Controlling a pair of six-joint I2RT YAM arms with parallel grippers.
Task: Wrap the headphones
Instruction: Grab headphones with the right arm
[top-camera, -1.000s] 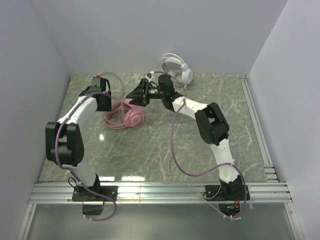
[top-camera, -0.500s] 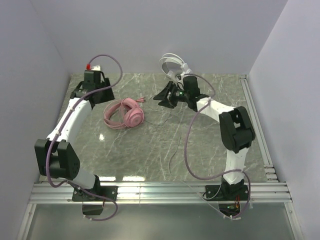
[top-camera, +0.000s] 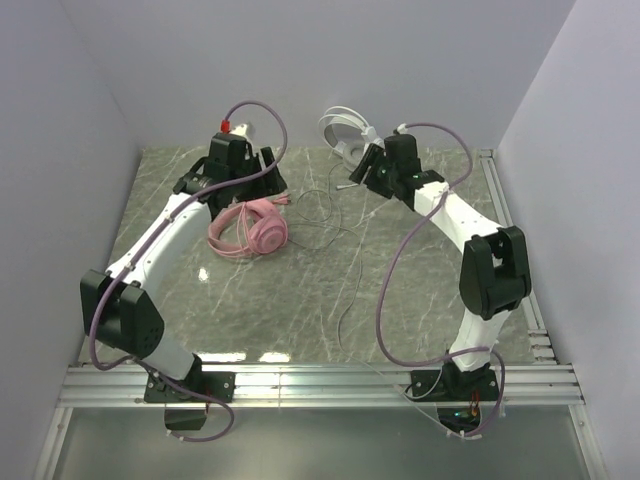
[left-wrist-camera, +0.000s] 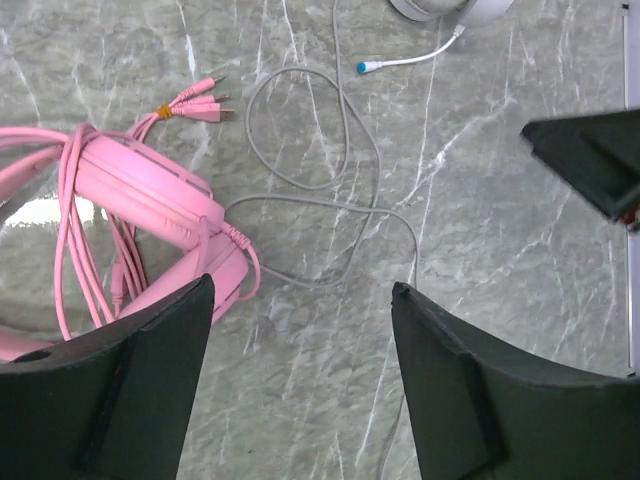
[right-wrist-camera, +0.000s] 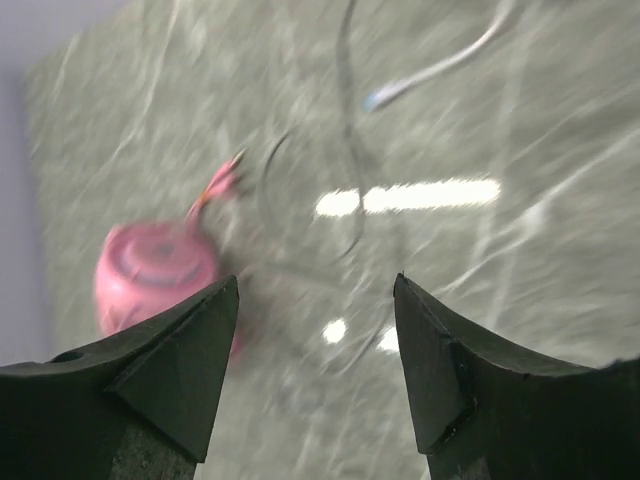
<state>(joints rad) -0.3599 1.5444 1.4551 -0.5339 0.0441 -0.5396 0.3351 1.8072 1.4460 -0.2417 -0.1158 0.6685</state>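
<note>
We find the pink headset (top-camera: 248, 228) lying flat on the worktop (top-camera: 300, 310), left of centre. Its pink cable (left-wrist-camera: 85, 250) is wound round the headband, and the plugs (left-wrist-camera: 200, 98) lie loose just beside it. The white headset (top-camera: 352, 135) sits at the back of the worktop, near the wall. Its thin grey cable (left-wrist-camera: 335, 205) lies unwound in loose loops across the middle. A short white lead (left-wrist-camera: 410, 62) with a blue tip lies near the earcup.

The left claw (left-wrist-camera: 300, 290) hovers above the pink headset's edge and the grey loops, jaws spread wide, nothing between them. The right claw (right-wrist-camera: 315, 285) hangs just in front of the white headset, jaws likewise apart and empty. Its own view is blurred.
</note>
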